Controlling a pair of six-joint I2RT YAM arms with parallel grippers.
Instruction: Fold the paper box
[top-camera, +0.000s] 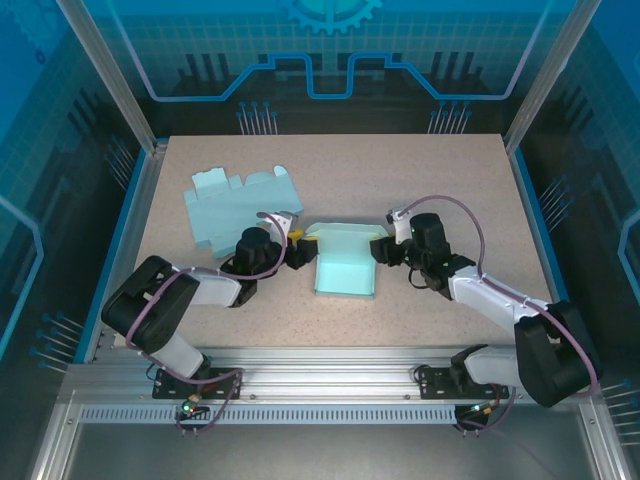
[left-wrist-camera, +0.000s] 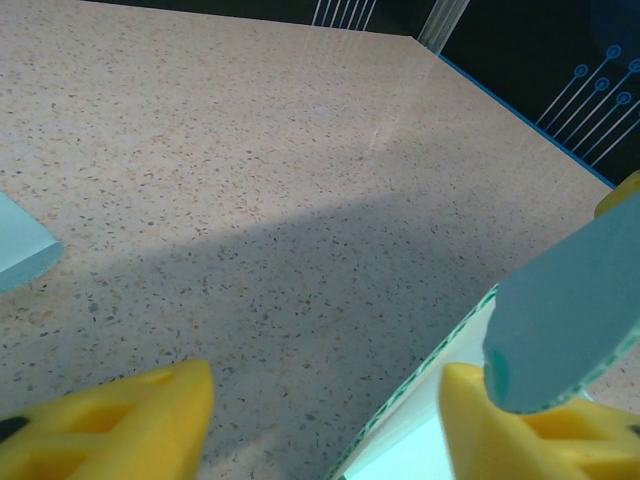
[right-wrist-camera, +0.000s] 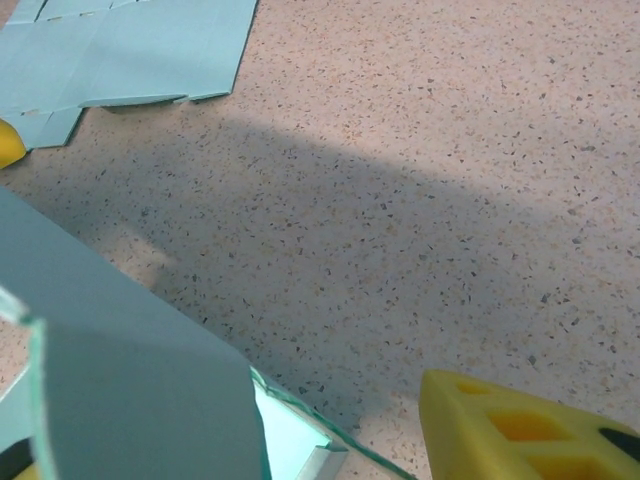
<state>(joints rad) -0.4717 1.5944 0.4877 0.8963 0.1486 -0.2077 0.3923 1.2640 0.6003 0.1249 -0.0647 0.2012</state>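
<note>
Evidently the step in hand is raising and tucking the far end of the paper box (top-camera: 345, 262), which is lying half formed in the middle of the tabletop (top-camera: 470, 190), its near panel flat and its far wall standing up.

At the box's far-left corner the left end effector (top-camera: 297, 249) is sitting low, fingers apart. In its wrist view a rounded teal flap (left-wrist-camera: 565, 310) of the box is leaning against the right-hand finger (left-wrist-camera: 520, 435), while the other finger (left-wrist-camera: 120, 420) is standing well clear of the flap, so nothing is pinched. At the box's far-right corner the right end effector (top-camera: 384, 250) is mirroring it. In its wrist view the upright wall (right-wrist-camera: 130, 390) of the box is rising inside the jaws, one finger (right-wrist-camera: 530, 430) is standing apart from that wall, and the other is hidden behind the card; I am reading these jaws as apart too, gripping nothing.

The next move is probably asking both pairs of fingers to come together on their flaps, then swing them inward along the creases evenly, so the thin card is not buckling or sliding.

Beyond the box, to its far left, a second flat blank (top-camera: 235, 205) is lying unfolded and untouched.
</note>
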